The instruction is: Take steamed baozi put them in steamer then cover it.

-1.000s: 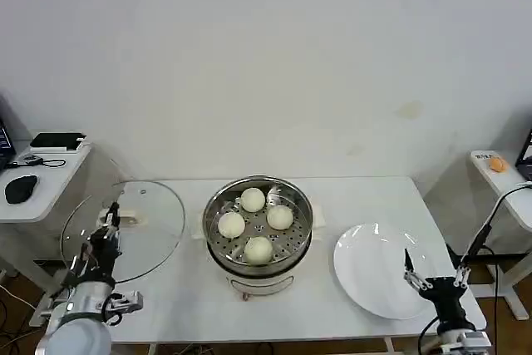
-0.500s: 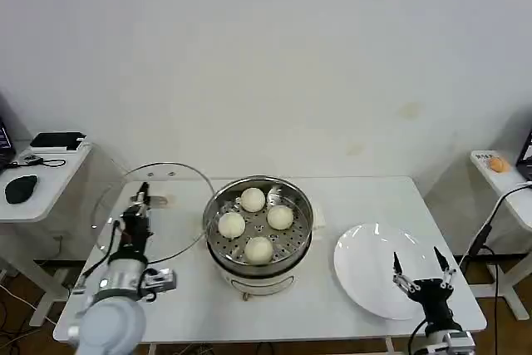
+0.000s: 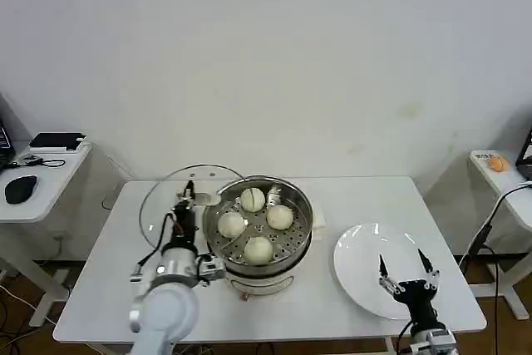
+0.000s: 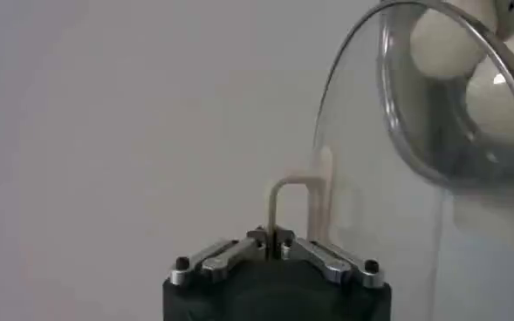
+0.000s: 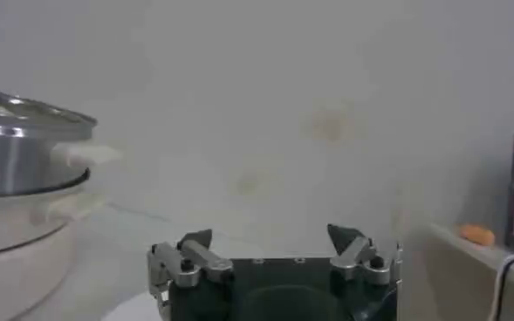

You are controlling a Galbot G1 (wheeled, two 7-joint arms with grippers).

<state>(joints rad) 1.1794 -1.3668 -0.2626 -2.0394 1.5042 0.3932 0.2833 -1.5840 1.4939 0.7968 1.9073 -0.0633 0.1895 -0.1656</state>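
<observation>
Baozi (image 3: 258,248) fill the steamer (image 3: 295,239); left gripper (image 4: 270,234) pinches the glass lid (image 3: 162,197) handle; right gripper (image 3: 406,276) gapes above the plate (image 3: 357,263).

You are losing part of the steamer (image 3: 258,234) rim's left side behind the tilted glass lid (image 3: 170,205). In the left wrist view that lid (image 4: 431,113) is running off the frame, and the baozi (image 4: 444,44) behind it are blurring.

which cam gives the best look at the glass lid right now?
Head view: the whole glass lid shows, tilted, held by the left claw beside the steamer. Left wrist view catches only its rim and handle close up. Right wrist view sees the steamer side.
</observation>
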